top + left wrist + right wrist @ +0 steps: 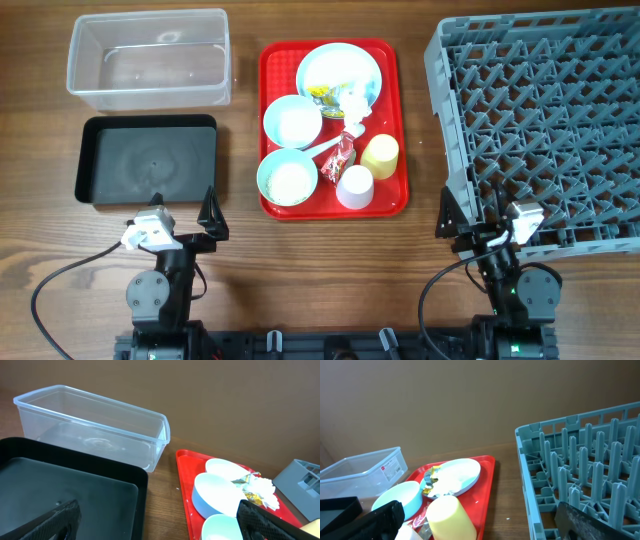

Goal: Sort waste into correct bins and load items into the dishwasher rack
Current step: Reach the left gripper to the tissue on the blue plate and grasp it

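Waste and dishes sit together on the flat red serving tray in the middle of the bench. At the tray's far end lies the pale blue plate, with a yellow wrapper and a crumpled white tissue on its near edge. Nearer, on the tray's left side, stands the pale blue bowl, and nearer again the pale green bowl. Both look white inside, but I cannot tell whether that is grains. A white plastic spoon lies between the two bowls, beside a red wrapper. On the tray's right side sits the small yellow cup, and just beside it, at the near edge, the small white cup.

Left of the red tray is the clear plastic tub, with the black tray just nearer. To the right, well apart from the red tray, stands the large grey dishwasher rack, which runs out of view on its right.

The left gripper is at the black tray's near edge. Its fingers are spread wide with nothing between them, and its wrist view looks over the black tray and the tub. The right gripper is at the rack's near left corner. Its fingers are likewise wide apart and hold nothing.
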Available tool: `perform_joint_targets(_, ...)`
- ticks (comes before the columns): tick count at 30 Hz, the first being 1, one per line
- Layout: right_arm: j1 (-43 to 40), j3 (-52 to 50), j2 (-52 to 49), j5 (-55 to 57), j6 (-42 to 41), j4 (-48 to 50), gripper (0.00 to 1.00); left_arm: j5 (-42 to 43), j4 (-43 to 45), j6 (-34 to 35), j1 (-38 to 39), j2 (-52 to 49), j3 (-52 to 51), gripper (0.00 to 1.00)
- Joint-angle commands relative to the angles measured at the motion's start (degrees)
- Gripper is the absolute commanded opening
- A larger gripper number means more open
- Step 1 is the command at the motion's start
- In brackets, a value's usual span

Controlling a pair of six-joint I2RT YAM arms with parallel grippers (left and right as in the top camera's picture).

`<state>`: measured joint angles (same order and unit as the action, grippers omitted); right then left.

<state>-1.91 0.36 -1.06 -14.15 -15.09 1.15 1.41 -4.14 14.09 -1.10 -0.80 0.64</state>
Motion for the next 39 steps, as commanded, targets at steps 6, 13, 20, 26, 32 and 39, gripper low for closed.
perform_joint_targets(6, 0.0, -0.1, 0.0, -0.7, -0.3, 0.1, 1.0, 0.5, -0.2, -0.1, 0.2, 0.5, -0.3, 1.0)
perform_joint_targets(13, 0.0, -0.1, 0.0, -0.7, -0.3, 0.1, 0.99, 0.4, -0.2, -0.1, 0.2, 0.5, -0.3, 1.0)
perform_joint_targets(20, 0.0, -0.1, 0.0, -0.7, -0.3, 0.1, 1.0, 1.4, 0.4, 0.1, 0.2, 0.5, -0.3, 1.0)
perform_joint_targets(26, 0.0, -0.1, 0.0, -0.3, 0.0, 0.1, 1.0, 8.1, 0.9, 0.1, 0.2, 0.4, 0.5, 1.0)
perform_joint_targets(32, 0.0, 0.0, 0.0, -0.1, -1.5, 7.4, 1.0, 8.2, -5.7, -2.1, 0.2, -9.5, 13.8, 1.0)
perform_joint_targets(39, 0.0, 14.9, -7.7, -0.1, 2.1, 4.4, 1.0, 10.4, -23.3, -4.9, 2.9, -47.0, 46.8, 1.0)
